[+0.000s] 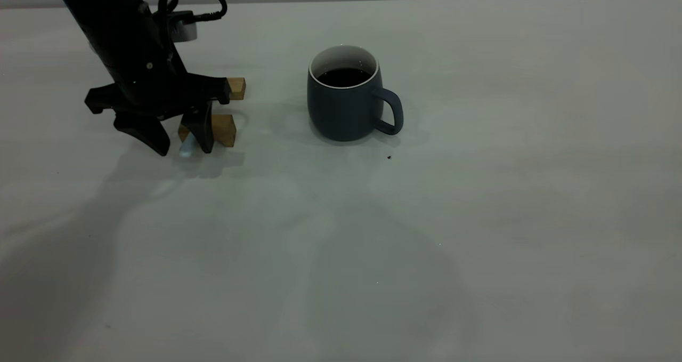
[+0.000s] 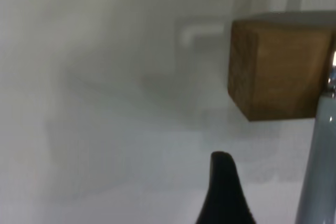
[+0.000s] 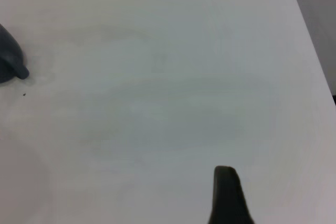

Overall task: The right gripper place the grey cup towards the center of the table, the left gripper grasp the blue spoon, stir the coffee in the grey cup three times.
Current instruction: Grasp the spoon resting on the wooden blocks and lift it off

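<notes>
The grey cup (image 1: 345,106) stands upright near the middle of the table (image 1: 479,218), its handle pointing right, with dark coffee (image 1: 344,76) inside. At the far left my left gripper (image 1: 184,150) is open and reaches down to the table, straddling the pale end of the blue spoon (image 1: 187,146). In the left wrist view the spoon's handle (image 2: 319,171) runs along the edge beside one dark finger (image 2: 226,192). A black part of my right gripper (image 3: 227,198) hangs over bare table, far from the cup's edge (image 3: 8,59). It is out of the exterior view.
Two tan wooden blocks (image 1: 236,88) (image 1: 225,129) sit just behind and right of the left gripper; one block (image 2: 278,72) shows in the upper right of the left wrist view. A tiny dark speck (image 1: 389,157) lies in front of the cup. The table's right edge (image 3: 310,51) shows.
</notes>
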{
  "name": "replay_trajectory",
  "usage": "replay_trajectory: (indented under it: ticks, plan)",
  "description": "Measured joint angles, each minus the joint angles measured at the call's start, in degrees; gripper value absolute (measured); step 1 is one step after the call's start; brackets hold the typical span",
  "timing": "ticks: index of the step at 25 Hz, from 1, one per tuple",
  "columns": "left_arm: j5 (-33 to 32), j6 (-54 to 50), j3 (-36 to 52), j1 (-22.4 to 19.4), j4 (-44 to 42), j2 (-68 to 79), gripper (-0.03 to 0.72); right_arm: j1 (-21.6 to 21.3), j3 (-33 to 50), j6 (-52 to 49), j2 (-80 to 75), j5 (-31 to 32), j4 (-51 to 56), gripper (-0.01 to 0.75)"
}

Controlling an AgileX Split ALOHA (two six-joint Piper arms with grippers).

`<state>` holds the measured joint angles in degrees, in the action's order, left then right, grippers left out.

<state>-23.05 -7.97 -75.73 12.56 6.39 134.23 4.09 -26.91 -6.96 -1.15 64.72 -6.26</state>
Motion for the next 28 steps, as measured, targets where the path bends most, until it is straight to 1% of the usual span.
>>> replay_trajectory:
  ticks: [9,13,19,22,28]
  plan:
    - [0.51,0.00,-0.17,0.00,0.22,1.91,0.595,0.00,0.00,0.00,0.00,0.00,0.00,0.541]
    - [0.26,0.00,-2.38,0.07,0.22,2.34,0.590,0.00,0.00,0.00,0.00,0.00,0.00,0.541]
    - [-2.61,0.00,-4.63,0.62,0.22,3.09,0.535,0.00,0.00,0.00,0.00,0.00,0.00,0.541]
    - [-3.74,0.00,-4.63,0.62,0.27,3.09,0.526,0.00,0.00,0.00,0.00,0.00,0.00,0.541]
    - [-4.05,-0.69,-4.63,0.62,0.27,3.09,0.511,0.00,0.00,0.00,0.00,0.00,0.00,0.541]
